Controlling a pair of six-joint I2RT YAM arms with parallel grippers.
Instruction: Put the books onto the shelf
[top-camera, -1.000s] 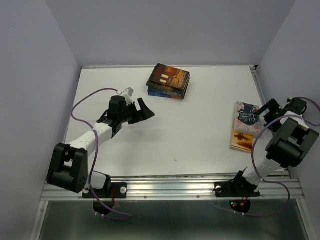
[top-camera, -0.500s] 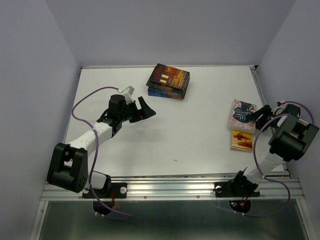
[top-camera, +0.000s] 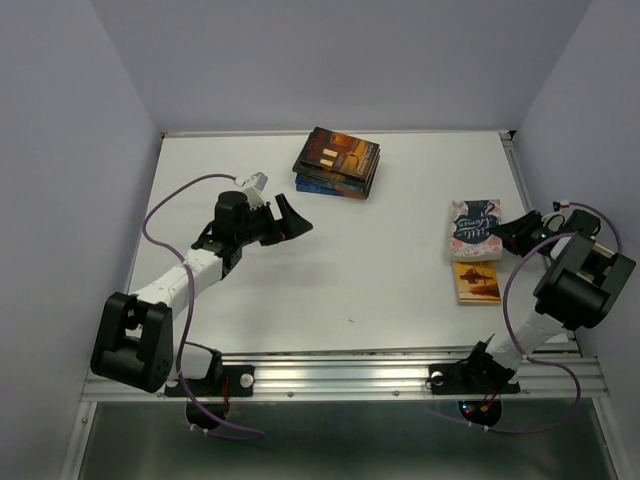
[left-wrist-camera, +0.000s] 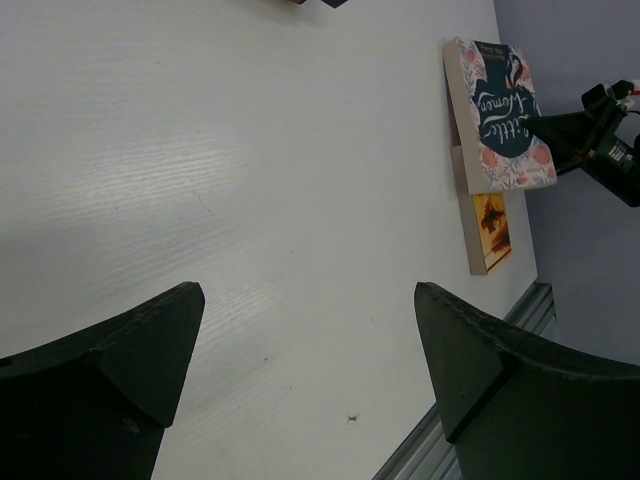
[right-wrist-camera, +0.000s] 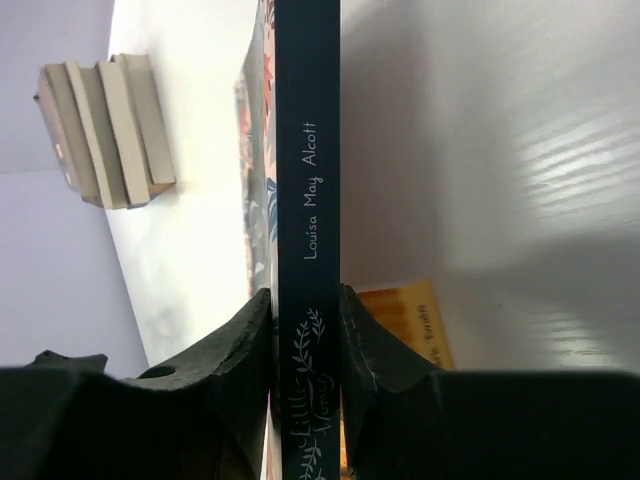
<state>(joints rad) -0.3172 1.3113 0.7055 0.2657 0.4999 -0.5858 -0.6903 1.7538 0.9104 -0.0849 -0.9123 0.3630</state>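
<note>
One book, the Little Women paperback (right-wrist-camera: 307, 150), sat pinched at its spine in the right gripper (right-wrist-camera: 305, 315) (left gripper (left-wrist-camera: 305, 292) spread wide, empty).

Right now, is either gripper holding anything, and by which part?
The right gripper pinches the Little Women book at its spine edge; the left gripper is open, holding nothing.

Six paperback books lie on one white table (top-camera: 400, 250): a stack of four thin paperbacks (top-camera: 337, 162) at the upper centre of the overhead frame, plus two at the right, one pale floral-covered paperback with a dark blue spine (top-camera: 472, 228) and one orange-brown paperback (top-camera: 477, 282). Two white-and-black robot arms, the left arm (top-camera: 190, 270) and the right arm (top-camera: 530, 325), stand along the bottom edge, each carrying one black two-finger gripper, the left gripper (top-camera: 297, 220) and the right gripper (top-camera: 503, 235).
</note>
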